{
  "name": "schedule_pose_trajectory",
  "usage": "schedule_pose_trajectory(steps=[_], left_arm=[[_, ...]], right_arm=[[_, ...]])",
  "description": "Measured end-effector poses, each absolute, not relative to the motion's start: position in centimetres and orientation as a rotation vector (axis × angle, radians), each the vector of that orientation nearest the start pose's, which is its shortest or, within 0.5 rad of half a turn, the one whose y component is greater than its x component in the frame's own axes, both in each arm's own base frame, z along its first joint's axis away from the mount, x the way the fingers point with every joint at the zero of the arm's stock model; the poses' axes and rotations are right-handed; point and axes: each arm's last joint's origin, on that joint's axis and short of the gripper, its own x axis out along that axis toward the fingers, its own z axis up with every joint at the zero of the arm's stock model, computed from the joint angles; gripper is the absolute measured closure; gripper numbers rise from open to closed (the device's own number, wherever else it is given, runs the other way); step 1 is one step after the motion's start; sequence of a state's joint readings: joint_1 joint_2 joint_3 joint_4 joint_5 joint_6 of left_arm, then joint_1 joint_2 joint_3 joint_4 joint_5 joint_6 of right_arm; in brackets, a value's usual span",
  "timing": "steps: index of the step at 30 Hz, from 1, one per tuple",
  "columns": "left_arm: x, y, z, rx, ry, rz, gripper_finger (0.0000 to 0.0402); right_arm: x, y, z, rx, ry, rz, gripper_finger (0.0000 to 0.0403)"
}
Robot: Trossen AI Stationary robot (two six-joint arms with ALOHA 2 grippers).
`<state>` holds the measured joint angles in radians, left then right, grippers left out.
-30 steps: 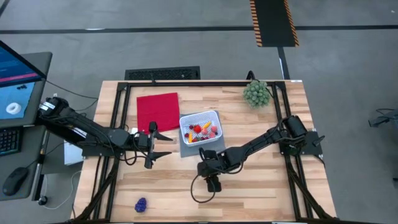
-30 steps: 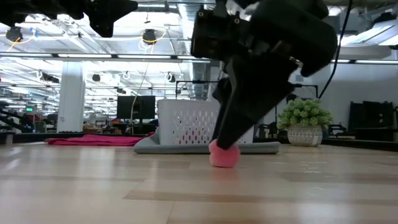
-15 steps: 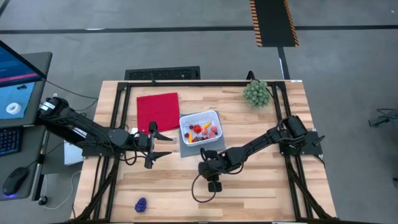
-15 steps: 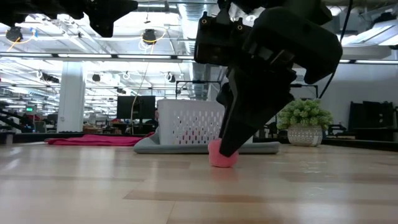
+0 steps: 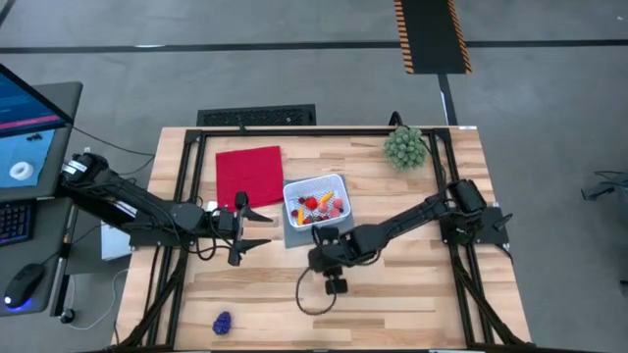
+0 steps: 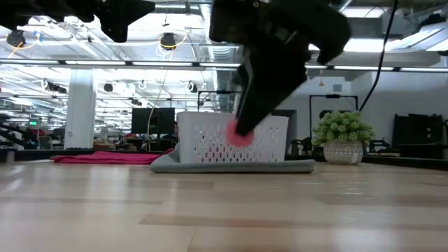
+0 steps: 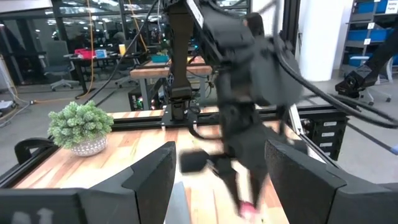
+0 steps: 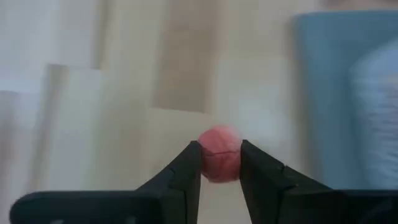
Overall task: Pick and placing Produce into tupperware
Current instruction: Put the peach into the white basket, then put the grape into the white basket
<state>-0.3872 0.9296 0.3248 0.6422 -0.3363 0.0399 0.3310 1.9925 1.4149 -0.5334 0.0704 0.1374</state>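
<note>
Pink and round, a small toy fruit (image 8: pixel 219 154) sits pinched between the two dark fingers of the right gripper (image 8: pixel 219 163), lifted clear of the wooden table (image 5: pixel 412 294); in the low view it hangs in front of the white tupperware's (image 6: pixel 210 138) perforated wall, above the boards. From above, the right gripper (image 5: pixel 335 285) is on the near side of the tupperware (image 5: pixel 316 203), close to the grey mat (image 5: pixel 291 233) the container stands on. Inside the container lie several red, pink and yellow-orange produce pieces (image 5: pixel 316 207). A purple grape bunch (image 5: pixel 223 321) lies alone near the table's front edge, well apart from everything else.

The left gripper (image 5: pixel 257 227) hovers beside the container's left side, below the flat red cloth (image 5: pixel 248 173), its fingers spread wide and holding nothing. A green spiky ball plant (image 5: pixel 404 146) stands at the far right corner. No readable writing or brand mark shows on any of these things.
</note>
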Motion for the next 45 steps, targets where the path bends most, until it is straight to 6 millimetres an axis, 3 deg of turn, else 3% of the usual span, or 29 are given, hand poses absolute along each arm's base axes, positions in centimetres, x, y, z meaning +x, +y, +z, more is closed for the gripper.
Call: schedule_pose_trajectory(steps=[6,15,19,22,26,32,38,45], left_arm=[[18.2,-6.4,22.8,0.011,-0.025,-0.051,0.0163],[18.2,-6.4,22.6,0.013,-0.007,-0.043,0.0163],[18.2,-6.4,22.5,0.016,0.002,-0.042,0.0163],[18.2,-6.4,22.3,0.011,0.017,-0.042,0.0163],[18.2,-6.4,22.3,0.01,0.018,-0.042,0.0163],[18.2,-6.4,22.1,-0.051,0.041,-0.063,0.0163],[18.4,-6.4,24.1,-0.126,0.154,-0.008,0.0163],[17.5,-7.1,26.6,-0.42,0.527,0.119,0.0163]], right_arm=[[39.0,9.3,20.5,-0.192,1.152,0.049,0.0288],[39.1,2.3,23.9,-0.146,1.079,-0.047,0.0289],[38.9,-1.5,23.7,-0.07,1.116,-0.079,0.0289],[39.2,-3.2,22.3,0.032,1.162,-0.044,0.0289],[39.4,-3.4,19.8,0.039,1.265,-0.057,0.0263],[39.5,-3.9,19.9,0.031,1.245,-0.07,0.0164],[39.4,-3.7,23.3,0.017,1.212,-0.059,0.0099],[39.6,-1.5,28.2,-0.028,1.193,-0.026,0.0091]])
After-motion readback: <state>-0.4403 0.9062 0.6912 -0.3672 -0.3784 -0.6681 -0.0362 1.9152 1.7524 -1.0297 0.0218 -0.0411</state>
